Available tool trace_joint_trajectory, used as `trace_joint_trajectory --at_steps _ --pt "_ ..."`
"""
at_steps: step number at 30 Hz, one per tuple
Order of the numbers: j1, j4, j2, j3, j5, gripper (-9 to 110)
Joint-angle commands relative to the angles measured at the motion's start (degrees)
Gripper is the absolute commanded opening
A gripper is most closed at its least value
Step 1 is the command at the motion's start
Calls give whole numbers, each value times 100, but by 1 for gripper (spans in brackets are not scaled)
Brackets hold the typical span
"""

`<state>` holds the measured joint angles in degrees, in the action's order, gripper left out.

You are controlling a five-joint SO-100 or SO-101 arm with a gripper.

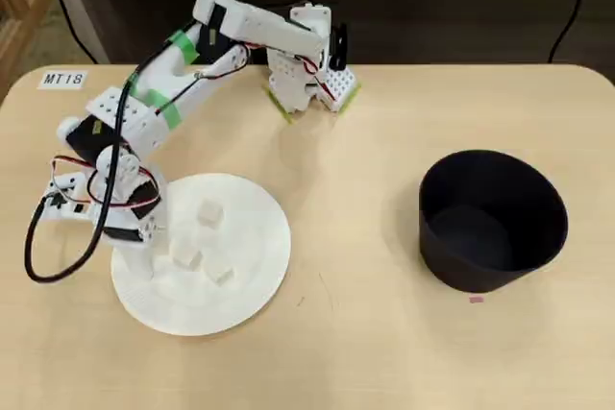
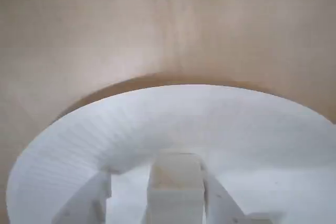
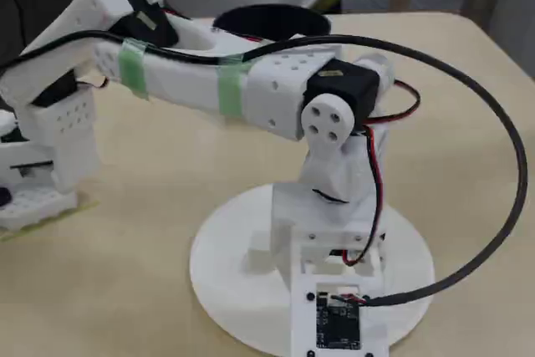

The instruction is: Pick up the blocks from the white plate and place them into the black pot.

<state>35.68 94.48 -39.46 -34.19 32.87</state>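
The white plate (image 1: pixel 259 228) lies at the front left of the table. Three small white blocks rest on it: one toward the back, two near the middle. My gripper (image 1: pixel 135 254) is low over the plate's left part. In the wrist view my gripper (image 2: pixel 157 178) has a fourth block (image 2: pixel 176 182) between its fingers; the right finger (image 2: pixel 220 203) is against it and a gap shows beside the left finger (image 2: pixel 86 203). The plate (image 2: pixel 173 119) fills the lower half of that view. The black pot (image 1: pixel 480 280) stands empty at the right.
The arm's base (image 1: pixel 312 79) stands at the table's back edge. A label (image 1: pixel 63 79) marked MT18 sits at the back left. In the fixed view the wrist and a black cable (image 3: pixel 493 123) hang over the plate (image 3: pixel 226 282); the pot's rim (image 3: pixel 267 16) shows behind.
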Motion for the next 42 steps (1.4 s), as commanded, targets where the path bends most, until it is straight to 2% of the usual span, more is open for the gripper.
trace_joint_trajectory --at_steps 1,4,7,14,20,25,36,38,42 --pt "-44 26 62 422 18 19" --pt "-44 26 167 642 -26 11" --pt "-26 26 193 747 -202 -2" --pt "-18 79 -229 677 -211 -2" --pt "-492 70 -1811 686 -747 -2" --pt "-1591 79 -3173 299 -1362 -2" --pt "-5291 -18 -5388 -1784 -2487 -2" --pt "-5924 -448 -5836 -2584 -2646 -2" --pt "-6829 -2514 -7277 -5405 -3261 -2"
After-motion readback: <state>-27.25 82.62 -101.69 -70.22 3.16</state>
